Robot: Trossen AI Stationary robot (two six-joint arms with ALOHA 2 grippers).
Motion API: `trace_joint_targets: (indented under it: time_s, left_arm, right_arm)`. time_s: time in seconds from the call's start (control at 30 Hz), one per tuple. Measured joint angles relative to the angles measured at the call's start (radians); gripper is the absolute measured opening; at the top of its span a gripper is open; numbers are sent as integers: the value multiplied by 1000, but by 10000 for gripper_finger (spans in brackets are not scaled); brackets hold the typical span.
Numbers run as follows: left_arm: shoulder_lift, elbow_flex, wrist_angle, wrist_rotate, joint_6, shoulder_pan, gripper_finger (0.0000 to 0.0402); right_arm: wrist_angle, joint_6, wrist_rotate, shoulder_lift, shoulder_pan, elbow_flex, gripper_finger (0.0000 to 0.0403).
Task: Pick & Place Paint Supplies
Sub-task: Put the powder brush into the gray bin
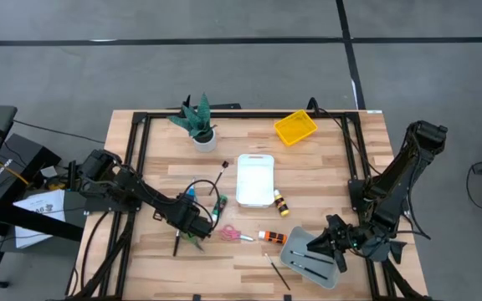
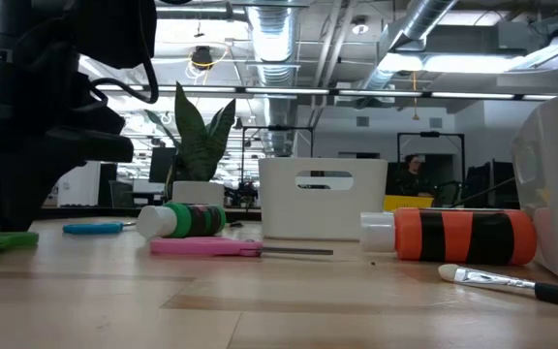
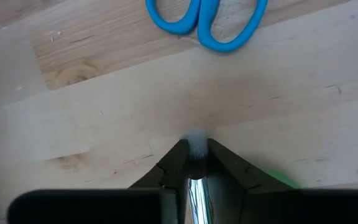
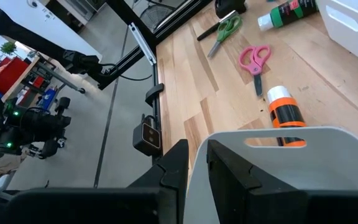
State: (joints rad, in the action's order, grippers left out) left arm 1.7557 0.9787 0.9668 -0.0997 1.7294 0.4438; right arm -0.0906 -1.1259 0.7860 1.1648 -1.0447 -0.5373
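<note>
On table, near-left of centre: L gripper (image 1: 197,227) low over the wood, fingers pinched narrow on silver ferrule of a brush (image 3: 197,180), whose white bristles poke just past the tips. Blue scissors (image 3: 205,22) lie just ahead and apart. Green scissors (image 4: 227,28) sit beside the L fingers.

Writing: dark box (image 1: 5,167) off table's left edge has white lettering, not legible. Bottle labels can't be read. Orange bottle (image 1: 272,237) has black bands and a white cap.

R gripper (image 4: 197,165) at near-right corner, fingers nearly closed in the air above grey tray (image 1: 295,242). Two brushes (image 1: 310,251) lie in that tray.

Edges/room:
- Grey tray close to near table edge; loose brush (image 1: 277,272) just beside it, also near the edge.
- Pink scissors (image 1: 231,233) btwn L gripper and orange bottle, apart from both.
- Green bottle (image 2: 182,220) on its side behind pink scissors.
- Yellow bottle (image 1: 281,201) just beside white tray (image 1: 255,177).
- Yellow tray (image 1: 295,127) and plant (image 1: 197,121) at far edge, bare wood btwn them.
</note>
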Motion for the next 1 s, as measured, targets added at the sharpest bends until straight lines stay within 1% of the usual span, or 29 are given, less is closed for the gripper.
trace_joint_targets:
  time_s: [0.17, 0.23, 0.43, 0.67, 0.83, 1.0]
  left_arm:
    - [0, 0, 0, -5, 0, 0, 10]
    - [0, 0, 0, -7, 0, 0, 5]
    - [0, 0, 0, -23, -1, 0, 10]
    - [-2, 0, -3, -41, -5, 0, 4]
    - [-40, 1, -36, -68, -47, 0, 4]
    - [-138, 1, -44, -161, -50, 0, 5]
  right_arm:
    - [0, 0, 0, 0, 0, 0, 56]
    - [0, 0, 0, 0, 0, 0, 56]
    - [0, 0, 0, 0, 0, 0, 56]
    - [0, 0, 0, 0, 0, 0, 56]
    - [-13, 6, 0, 0, 0, 0, 56]
    - [-32, 11, 0, 0, 15, 0, 56]
